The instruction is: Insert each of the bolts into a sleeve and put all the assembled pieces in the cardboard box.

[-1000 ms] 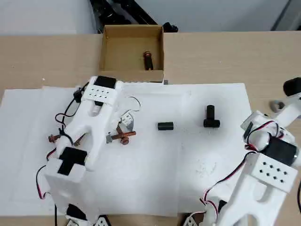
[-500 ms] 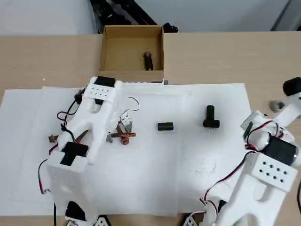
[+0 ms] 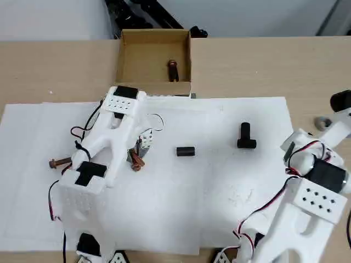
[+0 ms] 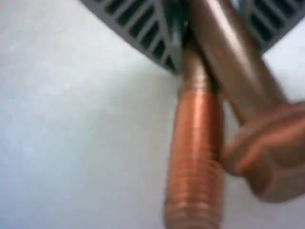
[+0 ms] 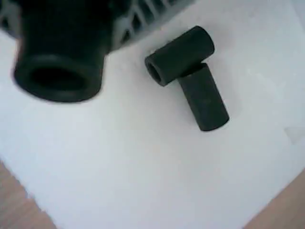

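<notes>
Pinching a copper bolt (image 4: 193, 143) by its shank, the left hand (image 3: 139, 149) held a stiff, slick, probably weighty piece; the right hand (image 5: 102, 33) clasped a black sleeve (image 5: 57, 67).

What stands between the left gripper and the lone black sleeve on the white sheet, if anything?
Nothing visible does. The left gripper is at the copper bolts. The lone sleeve lies on its side on the white sheet, apart from the gripper and the bolts, with only white sheet between them.
</notes>
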Available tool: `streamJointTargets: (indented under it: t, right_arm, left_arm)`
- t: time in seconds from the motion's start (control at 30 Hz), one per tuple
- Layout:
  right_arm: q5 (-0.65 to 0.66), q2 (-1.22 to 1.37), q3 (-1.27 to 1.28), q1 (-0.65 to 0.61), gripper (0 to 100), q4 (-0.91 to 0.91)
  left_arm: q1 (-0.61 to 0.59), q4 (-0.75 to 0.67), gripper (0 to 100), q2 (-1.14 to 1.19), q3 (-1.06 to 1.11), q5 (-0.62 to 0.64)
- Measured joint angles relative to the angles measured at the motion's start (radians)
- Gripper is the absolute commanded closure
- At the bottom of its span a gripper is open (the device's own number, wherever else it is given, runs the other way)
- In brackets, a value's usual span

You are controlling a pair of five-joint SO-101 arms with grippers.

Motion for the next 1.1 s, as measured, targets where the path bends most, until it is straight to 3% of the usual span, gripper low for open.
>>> streamJointTargets:
  t: [0.27, 0.4, 0.57, 0.73, 1.1]
  right_arm:
    - [0.0, 0.0, 0.0, 0.0, 99.5, 0.0]
    - [0.0, 0.0, 0.0, 0.0, 99.5, 0.0]
    - [0.0, 0.0, 0.0, 0.0, 99.5, 0.0]
    - [0.0, 0.0, 0.0, 0.0, 99.5, 0.0]
    - [-0.006, 0.0, 0.0, 0.0, 99.5, 0.0]
  left_arm:
    - [-0.011, 0.028, 95, 0.005, -0.023, -0.33]
    - [-0.046, 0.031, 85, 0.005, -0.023, -0.41]
    - [-0.109, 0.032, 83, 0.005, -0.023, -0.485]
    - [-0.115, 0.037, 83, 0.005, -0.023, -0.442]
    - [-0.146, 0.049, 83, -0.008, -0.071, -0.072]
